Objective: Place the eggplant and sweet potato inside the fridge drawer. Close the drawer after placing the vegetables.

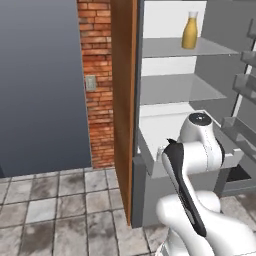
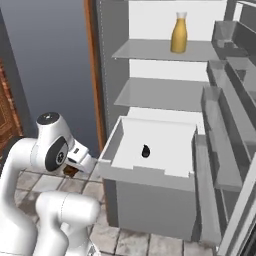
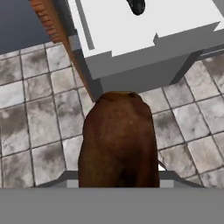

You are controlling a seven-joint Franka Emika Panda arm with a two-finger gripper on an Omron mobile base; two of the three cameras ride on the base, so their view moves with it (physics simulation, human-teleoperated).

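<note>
The brown sweet potato (image 3: pixel 118 140) sits close up in the hand view, hanging over the tiled floor just short of the drawer's front, and it hides the fingertips. My gripper (image 2: pixel 70 171) is shut on it, low at the left front corner of the fridge drawer (image 2: pixel 145 176). The fridge drawer (image 3: pixel 131 65) is pulled out, white inside with a grey front. The small dark eggplant (image 2: pixel 145 151) lies on its floor near the middle, and the eggplant (image 3: pixel 136 5) shows at the top edge of the hand view. In the left base view my own arm covers much of the drawer (image 1: pixel 150 131).
A yellow juice bottle (image 2: pixel 179 32) stands on the top fridge shelf. The open fridge door with its grey racks (image 2: pixel 225 125) stands to the right of the drawer. A wooden panel (image 1: pixel 122 100) and a brick wall (image 1: pixel 97 75) border the fridge on the left.
</note>
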